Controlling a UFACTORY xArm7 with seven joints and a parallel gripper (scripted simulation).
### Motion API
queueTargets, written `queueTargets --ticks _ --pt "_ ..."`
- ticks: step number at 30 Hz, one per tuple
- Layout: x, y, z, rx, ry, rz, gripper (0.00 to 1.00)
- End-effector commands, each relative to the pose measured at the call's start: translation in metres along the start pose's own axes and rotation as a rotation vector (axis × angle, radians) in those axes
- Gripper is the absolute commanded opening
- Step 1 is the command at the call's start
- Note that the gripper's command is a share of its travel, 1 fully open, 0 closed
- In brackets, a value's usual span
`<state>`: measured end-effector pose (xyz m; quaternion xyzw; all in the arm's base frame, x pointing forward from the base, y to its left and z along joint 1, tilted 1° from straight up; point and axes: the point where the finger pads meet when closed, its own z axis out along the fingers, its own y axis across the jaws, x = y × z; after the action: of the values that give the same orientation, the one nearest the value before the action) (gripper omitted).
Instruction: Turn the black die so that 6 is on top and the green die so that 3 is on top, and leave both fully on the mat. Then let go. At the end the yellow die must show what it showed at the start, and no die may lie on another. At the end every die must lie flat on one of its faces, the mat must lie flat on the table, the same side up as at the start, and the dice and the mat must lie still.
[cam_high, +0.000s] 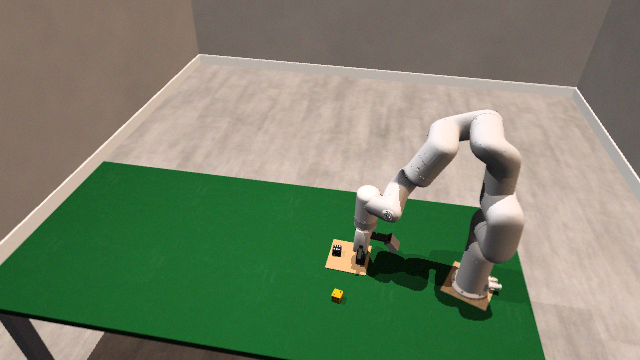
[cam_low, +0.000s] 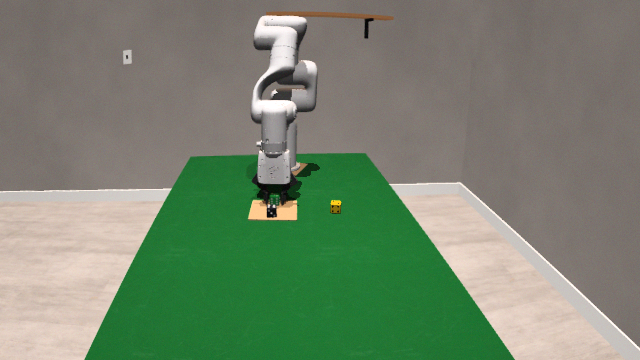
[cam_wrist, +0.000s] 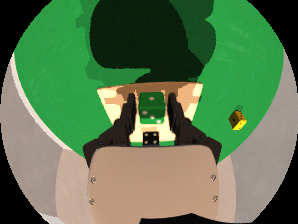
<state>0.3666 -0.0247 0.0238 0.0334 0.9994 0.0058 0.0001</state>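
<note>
Here's the long green-topped bench (cam_high: 150, 240) filling the lower half of the top view, and towards its right edge stands the white seven-joint arm (cam_high: 492, 200), arching up and over and coming down left of its base near the centre of the frame. Under its wrist lies the small tan square mat (cam_high: 334, 262), flat on the bench, just left of the arm's dark shadow.

Down at the mat is the black two-fingered pincer (cam_wrist: 152, 115), pointing straight down, and its fingers are spread a little, one on each side of the green cube die (cam_wrist: 150, 104) with a sliver of mat showing between die and finger on both sides: it grips nothing. In the wrist view the green die sits flat on the mat at the centre of the frame, between the fingers; its white pips are plain to see.

The black cube die (cam_high: 337, 249) with white pips rests on the mat too, at the mat's upper left corner in the top view, near the green one but apart from it.

Well off the mat, lower centre of the top view, sits the yellow cube die (cam_high: 337, 295), alone on the bench
</note>
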Motion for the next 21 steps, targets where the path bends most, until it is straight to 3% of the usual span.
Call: queueTargets --ticks 1,12,21 --pt "-0.001 0.0 -0.001 0.0 -0.004 0.0 0.47" --pt "-0.001 0.0 -0.009 0.0 -0.004 0.0 0.47" --pt "-0.001 0.0 -0.052 0.0 -0.004 0.0 0.47"
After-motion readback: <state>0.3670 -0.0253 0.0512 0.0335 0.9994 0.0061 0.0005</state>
